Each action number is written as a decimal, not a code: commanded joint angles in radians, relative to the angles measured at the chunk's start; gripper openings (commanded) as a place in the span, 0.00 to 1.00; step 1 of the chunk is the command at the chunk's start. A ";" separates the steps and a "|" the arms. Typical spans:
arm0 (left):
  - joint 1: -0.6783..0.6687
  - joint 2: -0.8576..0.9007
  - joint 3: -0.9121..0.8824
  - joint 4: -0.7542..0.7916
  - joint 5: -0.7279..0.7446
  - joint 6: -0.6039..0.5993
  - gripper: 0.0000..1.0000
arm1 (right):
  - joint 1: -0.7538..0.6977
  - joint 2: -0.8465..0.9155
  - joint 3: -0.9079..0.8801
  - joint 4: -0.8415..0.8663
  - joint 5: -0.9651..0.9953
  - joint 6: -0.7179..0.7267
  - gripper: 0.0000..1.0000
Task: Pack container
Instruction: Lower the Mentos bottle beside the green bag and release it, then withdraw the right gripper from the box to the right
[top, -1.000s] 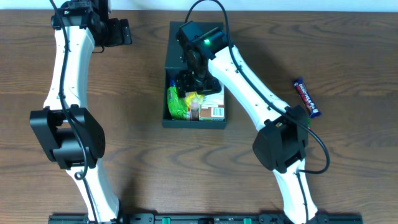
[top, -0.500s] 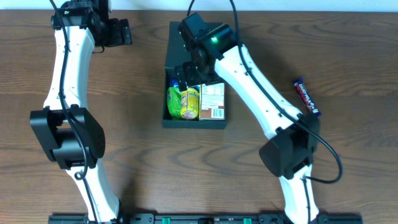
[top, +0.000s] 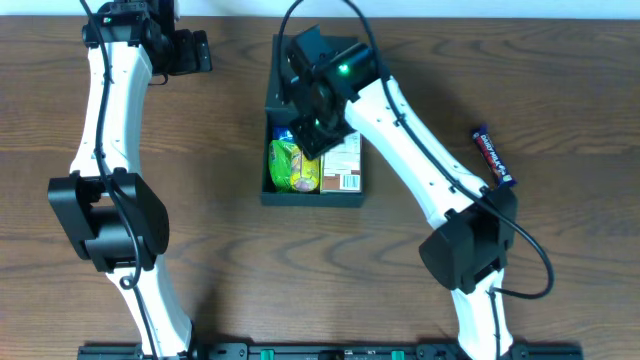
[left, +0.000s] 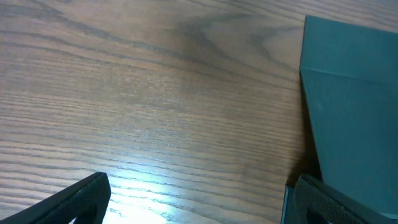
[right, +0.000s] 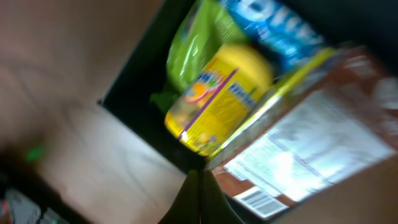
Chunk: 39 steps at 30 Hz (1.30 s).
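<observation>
The container (top: 268, 190) is a dark box in the middle of the table, its flap lid (top: 283, 62) folded back at the far side. Inside lie a green packet, a yellow canister (top: 295, 167), a blue packet (top: 283, 135) and a brown and white packet (top: 343, 165). My right gripper (top: 314, 133) hangs over the box's far half, shut with nothing in it. The right wrist view shows its joined fingertips (right: 200, 182) above the yellow canister (right: 217, 99) and the brown packet (right: 311, 155). My left gripper (top: 199, 52) stands open left of the lid, with the lid's teal face (left: 354, 93) beside its right finger (left: 333, 202).
A dark blue snack bar (top: 493, 157) lies on the wood at the right, beside the right arm's elbow. The left arm runs down the table's left side. Bare wood (left: 155, 93) lies under the left gripper (left: 199, 205).
The right gripper rose out of the box, shifted a little toward its far end, and closed its jaws empty. The brown packet now lies uncovered in the box. The left arm stayed still.
</observation>
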 joint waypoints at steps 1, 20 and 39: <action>0.007 -0.002 -0.008 -0.003 0.004 0.003 0.95 | 0.010 -0.014 -0.073 0.013 -0.098 -0.082 0.01; 0.007 -0.003 -0.008 -0.008 0.004 0.003 0.95 | 0.013 -0.014 -0.232 0.199 -0.137 -0.082 0.01; 0.007 -0.003 -0.008 -0.008 0.004 0.003 0.95 | 0.002 -0.028 -0.283 0.253 -0.138 -0.082 0.01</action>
